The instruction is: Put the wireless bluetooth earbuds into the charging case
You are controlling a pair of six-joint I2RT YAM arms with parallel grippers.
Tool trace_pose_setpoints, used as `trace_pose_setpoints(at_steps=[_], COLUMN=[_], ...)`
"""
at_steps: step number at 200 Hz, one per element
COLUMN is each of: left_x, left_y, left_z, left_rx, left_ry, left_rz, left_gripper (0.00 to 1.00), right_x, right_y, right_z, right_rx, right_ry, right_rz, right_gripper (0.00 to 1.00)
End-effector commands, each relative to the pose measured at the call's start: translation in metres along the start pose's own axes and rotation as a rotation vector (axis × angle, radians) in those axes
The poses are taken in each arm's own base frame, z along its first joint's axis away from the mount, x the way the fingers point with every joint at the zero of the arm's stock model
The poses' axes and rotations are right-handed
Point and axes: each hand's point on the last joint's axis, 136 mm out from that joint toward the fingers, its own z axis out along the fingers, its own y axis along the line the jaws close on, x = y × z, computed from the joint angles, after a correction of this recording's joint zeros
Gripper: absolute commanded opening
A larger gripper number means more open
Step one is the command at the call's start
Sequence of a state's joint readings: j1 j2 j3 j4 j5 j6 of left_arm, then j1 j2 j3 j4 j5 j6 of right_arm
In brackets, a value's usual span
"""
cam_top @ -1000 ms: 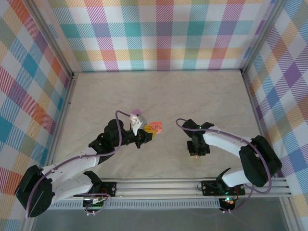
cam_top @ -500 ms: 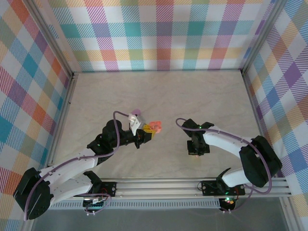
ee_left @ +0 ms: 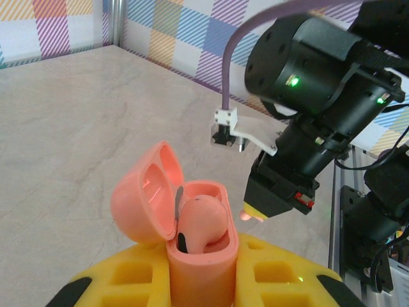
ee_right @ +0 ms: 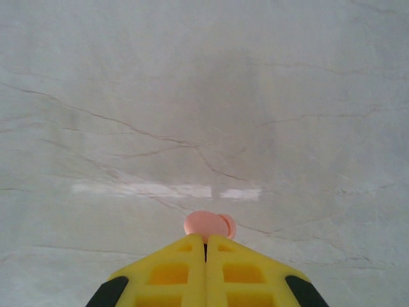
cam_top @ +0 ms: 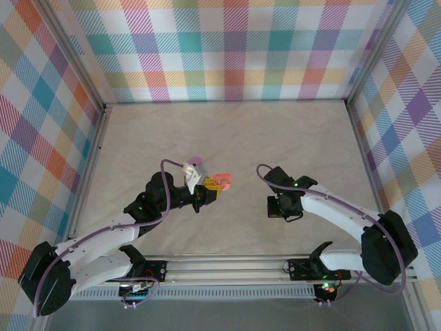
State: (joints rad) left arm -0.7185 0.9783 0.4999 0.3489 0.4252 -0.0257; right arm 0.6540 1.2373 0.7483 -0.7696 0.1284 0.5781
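Now: seated earbud (ee_left: 203, 216) in the charging case (ee_left: 202, 268); second earbud (ee_right: 209, 225) pinched by my right gripper (ee_right: 205, 242).
My left gripper (cam_top: 209, 193) is clamped on the lower body of the salmon case and holds it upright. The lid (ee_left: 144, 192) stands open to one side, and the seated earbud, also salmon, fills one socket. My right gripper has its yellow fingers pressed together on the second earbud, which protrudes past the tips over the marbled table (ee_right: 192, 96). Seen from the left wrist, that gripper points downward beside the open case and is apart from it. A small lilac item (cam_top: 195, 159) shows just beyond my left wrist in the top view; I cannot tell what it is.
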Motion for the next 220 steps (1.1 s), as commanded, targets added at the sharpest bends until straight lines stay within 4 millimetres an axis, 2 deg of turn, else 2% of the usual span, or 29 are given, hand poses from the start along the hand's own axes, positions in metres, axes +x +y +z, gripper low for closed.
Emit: trace_pose_setpoints(at_steps=[1, 34, 73, 92, 112, 149, 195, 220], left_x=[-0.008, -0.006, -0.005, -0.005, -0.004, -0.004, -0.005, -0.006], left_y=[-0.007, -0.006, -0.006, -0.006, -0.006, -0.006, -0.005, -0.006], left_z=[-0.003, -0.003, -0.003, -0.005, -0.007, -0.011, -0.011, -0.010], left_rx=[0.021, 0.017, 0.015, 0.012, 0.005, -0.005, -0.010, 0.000], left_ry=[-0.034, -0.029, -0.028, -0.028, -0.032, -0.033, -0.038, -0.037], left_rz=[0.031, 0.032, 0.029, 0.030, 0.033, 0.043, 0.050, 0.051], left_gripper=[0.00, 0.00, 0.00, 0.00, 0.00, 0.00, 0.00, 0.00], right_x=[-0.013, -0.033, -0.053, -0.058, -0.057, -0.053, -0.051, -0.049], right_y=[0.022, 0.046, 0.086, 0.093, 0.089, 0.066, 0.050, 0.042], right_z=[-0.012, -0.017, -0.003, 0.010, 0.027, 0.052, 0.055, 0.056], right_rx=[-0.120, -0.264, -0.507, -0.577, -0.598, -0.574, -0.501, -0.454], right_ry=[-0.073, -0.162, -0.166, -0.138, -0.098, -0.040, -0.041, -0.044], right_rz=[-0.025, -0.055, -0.052, -0.018, 0.010, 0.061, 0.048, 0.032], right_gripper=[0.00, 0.00, 0.00, 0.00, 0.00, 0.00, 0.00, 0.04])
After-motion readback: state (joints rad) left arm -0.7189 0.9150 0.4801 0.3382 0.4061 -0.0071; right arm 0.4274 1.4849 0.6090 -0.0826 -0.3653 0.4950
